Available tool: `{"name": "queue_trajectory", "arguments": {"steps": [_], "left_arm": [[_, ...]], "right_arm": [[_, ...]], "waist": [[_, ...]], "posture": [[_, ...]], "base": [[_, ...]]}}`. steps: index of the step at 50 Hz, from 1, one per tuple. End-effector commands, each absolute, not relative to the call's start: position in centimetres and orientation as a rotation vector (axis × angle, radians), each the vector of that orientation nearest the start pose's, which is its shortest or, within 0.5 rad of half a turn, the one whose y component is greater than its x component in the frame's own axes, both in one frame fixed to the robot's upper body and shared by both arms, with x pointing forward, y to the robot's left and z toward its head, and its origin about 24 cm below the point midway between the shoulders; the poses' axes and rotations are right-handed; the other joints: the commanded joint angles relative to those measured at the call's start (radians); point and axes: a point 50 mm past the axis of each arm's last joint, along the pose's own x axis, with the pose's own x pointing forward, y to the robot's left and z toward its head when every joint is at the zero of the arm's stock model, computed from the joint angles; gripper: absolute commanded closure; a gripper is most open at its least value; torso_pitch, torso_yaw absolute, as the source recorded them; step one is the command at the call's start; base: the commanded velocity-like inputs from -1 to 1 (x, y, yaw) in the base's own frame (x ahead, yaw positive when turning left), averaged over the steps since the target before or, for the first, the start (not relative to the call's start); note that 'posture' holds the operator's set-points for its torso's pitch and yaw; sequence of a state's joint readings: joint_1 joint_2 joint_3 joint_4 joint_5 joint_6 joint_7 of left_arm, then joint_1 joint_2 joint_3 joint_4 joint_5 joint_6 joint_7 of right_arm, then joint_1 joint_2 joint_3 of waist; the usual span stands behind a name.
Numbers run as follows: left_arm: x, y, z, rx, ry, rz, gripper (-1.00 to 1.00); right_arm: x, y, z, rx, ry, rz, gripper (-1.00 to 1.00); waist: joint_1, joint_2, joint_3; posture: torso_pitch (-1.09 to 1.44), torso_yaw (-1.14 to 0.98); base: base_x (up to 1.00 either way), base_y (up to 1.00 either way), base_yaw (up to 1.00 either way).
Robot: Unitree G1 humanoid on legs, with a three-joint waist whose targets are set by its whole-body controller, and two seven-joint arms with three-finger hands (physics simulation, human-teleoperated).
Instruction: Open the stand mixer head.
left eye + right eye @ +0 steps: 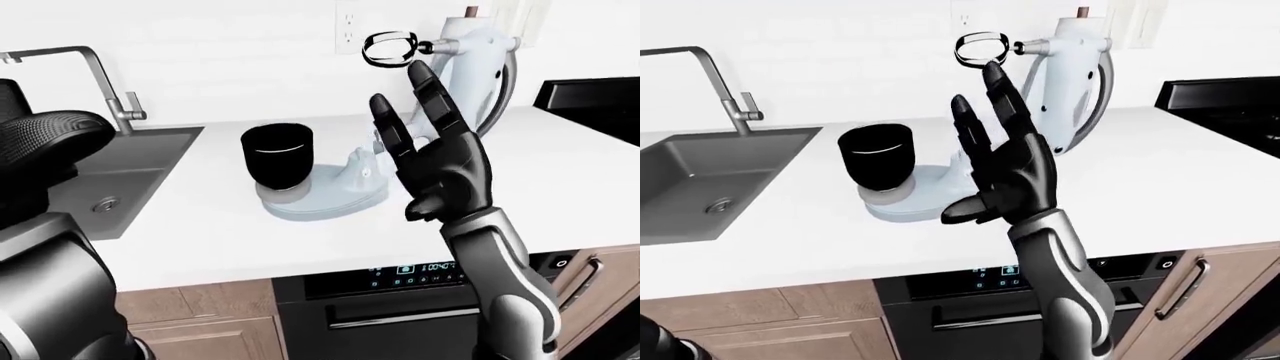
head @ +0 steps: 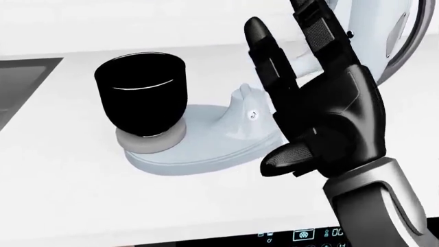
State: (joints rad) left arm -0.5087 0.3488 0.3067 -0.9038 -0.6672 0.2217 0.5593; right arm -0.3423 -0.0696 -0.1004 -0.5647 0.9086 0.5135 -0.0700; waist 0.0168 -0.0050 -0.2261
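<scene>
Small lit icons on the oven panel (image 1: 415, 268), too small to read

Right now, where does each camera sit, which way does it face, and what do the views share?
Left-eye view: on the head, looks across the counter at sink and tilted-back mixer head; left arm at left edge.
Head view: on the head, angled down at bowl and base.
Right-eye view: on the head, nearly the same scene.
All share the raised, open right hand.

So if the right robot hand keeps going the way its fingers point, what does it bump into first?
Probably the tilted-back pale blue stand mixer head. The open right robot hand points up and away toward it and the wire whisk. Depth is unclear, so the fingers might slide past beside it.
</scene>
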Motion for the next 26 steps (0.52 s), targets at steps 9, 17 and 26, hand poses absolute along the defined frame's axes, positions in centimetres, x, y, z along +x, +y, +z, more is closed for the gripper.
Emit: {"name": "queue_trajectory", "arguments": {"steps": [9,17,26], "left_arm": [[17.50,19.44,32.15,-0.444,-1.126,0.103,-1.00],[17.41,19.43,32.22,-0.446,-1.128,0.102,-1.00],[17.33,19.49,32.25,-0.445,-1.130,0.103,-1.00]], "right_arm": [[25.29,-11.89,22.13,0.673,-0.371,0.531,-1.00],[25.21,-11.78,22.30,0.666,-0.371,0.539,-1.00],[25.13,-11.67,22.55,0.666,-0.376,0.549,-1.00]], "waist": [[-0.002,0.003,-0.001],[-0.002,0.001,0.000],[-0.002,0.001,0.001]], "posture": [[-0.29,0.00],[-0.29,0.00],[-0.29,0.00]], "base": [[0.00,0.00,0.00],[0.00,0.00,0.00],[0.00,0.00,0.00]]}}
